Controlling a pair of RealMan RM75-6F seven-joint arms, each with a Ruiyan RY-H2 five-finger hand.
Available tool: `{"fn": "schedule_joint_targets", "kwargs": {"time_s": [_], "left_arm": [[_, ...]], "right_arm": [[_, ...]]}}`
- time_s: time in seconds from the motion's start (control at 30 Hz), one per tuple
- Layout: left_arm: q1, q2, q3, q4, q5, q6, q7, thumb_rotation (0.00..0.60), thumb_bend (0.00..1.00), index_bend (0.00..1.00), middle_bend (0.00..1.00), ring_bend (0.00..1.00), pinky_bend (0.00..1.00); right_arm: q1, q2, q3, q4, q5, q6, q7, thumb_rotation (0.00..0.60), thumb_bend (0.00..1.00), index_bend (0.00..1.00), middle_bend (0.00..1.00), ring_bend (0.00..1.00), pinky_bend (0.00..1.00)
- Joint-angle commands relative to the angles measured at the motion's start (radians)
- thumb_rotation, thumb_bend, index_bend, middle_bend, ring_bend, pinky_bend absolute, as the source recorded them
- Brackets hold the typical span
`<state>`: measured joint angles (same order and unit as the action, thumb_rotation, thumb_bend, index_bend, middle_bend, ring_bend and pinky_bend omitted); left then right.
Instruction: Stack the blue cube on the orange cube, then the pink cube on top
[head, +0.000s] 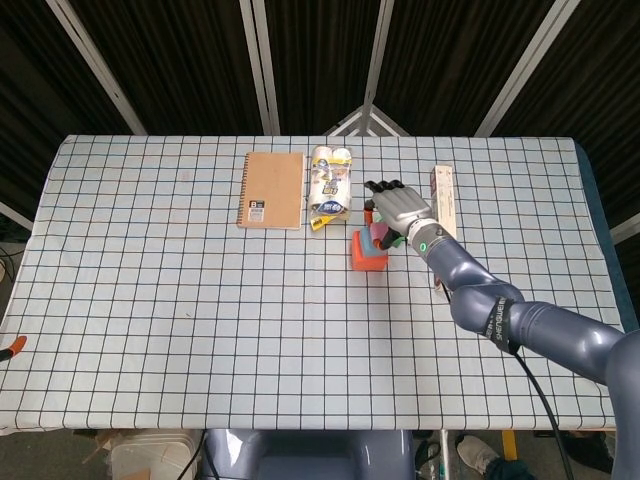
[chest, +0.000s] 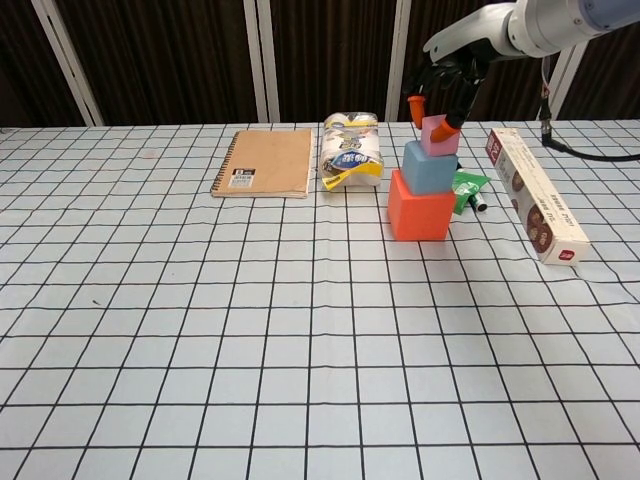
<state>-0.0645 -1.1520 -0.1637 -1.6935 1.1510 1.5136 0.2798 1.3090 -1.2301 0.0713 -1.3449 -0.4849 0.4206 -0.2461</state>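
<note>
The orange cube (chest: 419, 212) stands on the checked table near the middle back, with the blue cube (chest: 430, 166) on top of it. The pink cube (chest: 439, 136) sits on the blue cube, slightly to its right side. My right hand (chest: 446, 82) reaches down from above with its fingertips (chest: 452, 126) still around the pink cube. In the head view my right hand (head: 400, 204) covers most of the stack, and only the orange cube (head: 362, 256) and slivers of blue and pink show. My left hand shows only as a fingertip at the left edge of the head view.
A long carton (chest: 536, 196) lies right of the stack and a green marker (chest: 465, 191) lies between them. A wrapped pack of rolls (chest: 350, 150) and a brown notebook (chest: 264, 163) lie to the left.
</note>
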Motion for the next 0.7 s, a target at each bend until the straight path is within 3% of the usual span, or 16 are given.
{"fn": "schedule_joint_targets", "kwargs": {"time_s": [0.03, 0.17, 0.7], "left_arm": [[-0.001, 0.0, 0.0, 0.0, 0.0, -0.002, 0.001, 0.6, 0.13, 0.08, 0.0, 0.0, 0.0], [-0.003, -0.001, 0.001, 0.0, 0.001, -0.003, 0.003, 0.6, 0.13, 0.08, 0.0, 0.0, 0.0], [-0.002, 0.001, 0.001, 0.001, 0.001, -0.004, -0.001, 0.6, 0.13, 0.08, 0.0, 0.0, 0.0]], "right_arm": [[0.003, -0.002, -0.004, 0.001, -0.005, 0.002, 0.01, 0.6, 0.37, 0.49, 0.0, 0.0, 0.0], [0.01, -0.001, -0.013, 0.001, -0.011, 0.007, 0.021, 0.6, 0.37, 0.48, 0.0, 0.0, 0.0], [0.032, 0.018, -0.059, -0.008, -0.02, -0.009, 0.051, 0.6, 0.37, 0.21, 0.0, 0.0, 0.0]]}}
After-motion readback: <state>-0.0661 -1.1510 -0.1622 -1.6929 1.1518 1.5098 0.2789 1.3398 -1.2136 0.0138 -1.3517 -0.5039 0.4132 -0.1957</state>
